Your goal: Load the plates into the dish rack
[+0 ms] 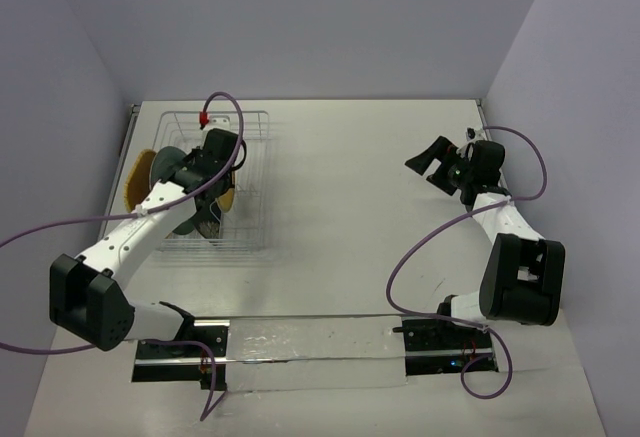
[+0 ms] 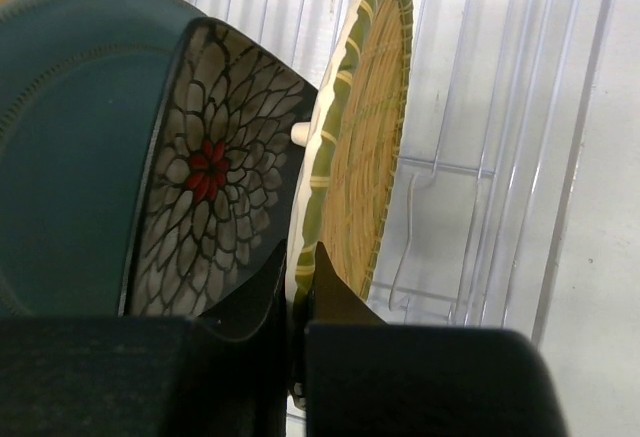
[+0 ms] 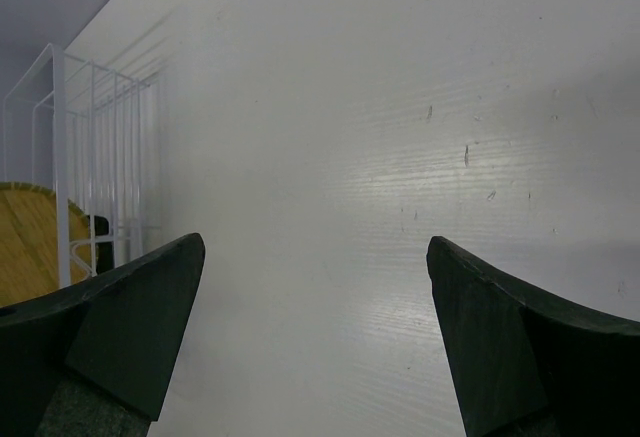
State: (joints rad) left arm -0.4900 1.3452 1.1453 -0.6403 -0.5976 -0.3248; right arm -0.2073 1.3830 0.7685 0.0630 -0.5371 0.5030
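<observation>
The white wire dish rack (image 1: 250, 172) stands at the table's far left. Several plates stand on edge in it: a small yellow-tan one (image 1: 136, 179), a teal-grey one (image 1: 168, 165), a black floral one (image 2: 205, 172) and a woven tan one (image 1: 231, 200). In the left wrist view the teal-grey plate (image 2: 70, 147) is on the left and the woven plate (image 2: 365, 137) on the right, upright among the rack wires (image 2: 480, 172). My left gripper (image 2: 303, 272) is shut on the woven plate's upper rim; from above it (image 1: 220, 185) hangs over the rack. My right gripper (image 1: 429, 168) stands open and holds nothing (image 3: 315, 247).
The right gripper hovers low over bare white tabletop (image 3: 400, 157), far right of the rack (image 3: 95, 147). A tan plate face (image 3: 25, 242) shows behind the rack's corner post. Purple cables loop from both arms. Walls close the table at back and sides.
</observation>
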